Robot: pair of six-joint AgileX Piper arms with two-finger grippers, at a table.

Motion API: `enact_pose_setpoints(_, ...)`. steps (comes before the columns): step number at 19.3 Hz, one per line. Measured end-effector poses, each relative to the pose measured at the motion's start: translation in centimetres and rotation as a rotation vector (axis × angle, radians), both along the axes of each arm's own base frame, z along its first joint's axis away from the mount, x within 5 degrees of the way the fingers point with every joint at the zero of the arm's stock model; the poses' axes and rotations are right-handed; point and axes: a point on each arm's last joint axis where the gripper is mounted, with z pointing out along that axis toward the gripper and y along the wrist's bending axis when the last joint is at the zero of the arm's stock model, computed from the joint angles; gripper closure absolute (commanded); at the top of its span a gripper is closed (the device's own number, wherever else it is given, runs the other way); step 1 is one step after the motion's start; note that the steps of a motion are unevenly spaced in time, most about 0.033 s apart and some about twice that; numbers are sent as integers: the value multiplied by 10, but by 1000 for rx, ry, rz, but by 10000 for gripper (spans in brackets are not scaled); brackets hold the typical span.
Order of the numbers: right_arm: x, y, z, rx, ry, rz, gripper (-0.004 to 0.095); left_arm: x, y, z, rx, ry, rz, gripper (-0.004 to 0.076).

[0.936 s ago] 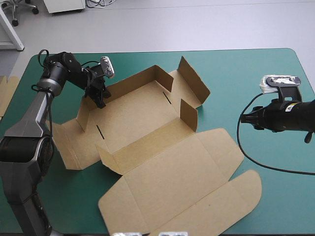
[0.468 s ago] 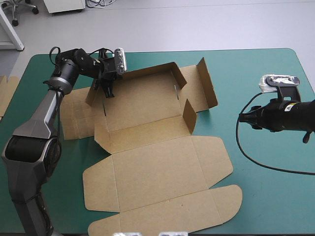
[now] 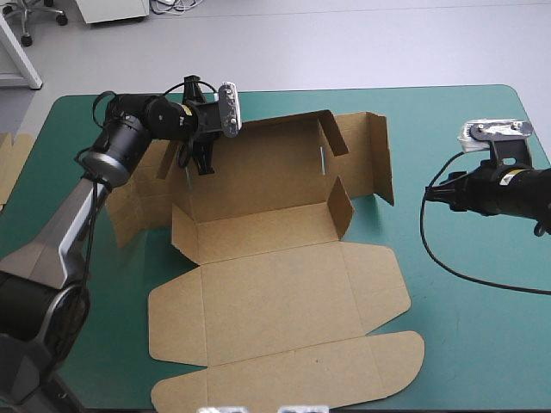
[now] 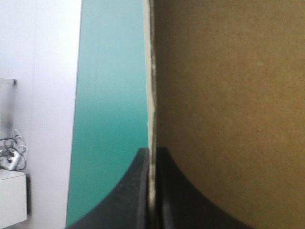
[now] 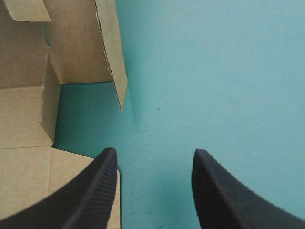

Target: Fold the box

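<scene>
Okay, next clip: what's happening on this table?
The left gripper is shut on a raised flap at the far left corner of the brown box, which lies partly formed, lid flat toward the near edge. The right gripper hovers open over the teal-green cover beside the box, holding nothing.

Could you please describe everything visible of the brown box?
The box is a cut sheet of plain brown board, partly folded. The tray floor is lifted at its far edge, flaps stand at its right end, and the lid panel with its rounded flap lies flat toward the table's near edge. It rests on the teal-green cover. The left gripper is shut on its far-left wall; the right gripper is open, clear of it.
</scene>
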Motion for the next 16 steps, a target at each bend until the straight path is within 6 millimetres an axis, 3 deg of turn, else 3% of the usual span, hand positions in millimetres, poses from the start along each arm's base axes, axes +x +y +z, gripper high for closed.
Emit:
enact_pose_setpoints(3, 6, -1, -2, -6, -14, -9, 449, -41, -10, -2, 1, -63, 33, 734)
enact_pose_setpoints(10, 6, 0, 18, 20, -61, -15, 449, -98, -32, -19, 28, -211, -19, 734)
enact_pose_setpoints(12, 5, 1, 17, 24, -49, -13, 449, -110, -27, -29, 60, -297, -65, 734)
enact_pose_setpoints(16, 3, 4, 16, 68, -16, 1, 449, -110, -19, -46, 140, -436, -153, 734)
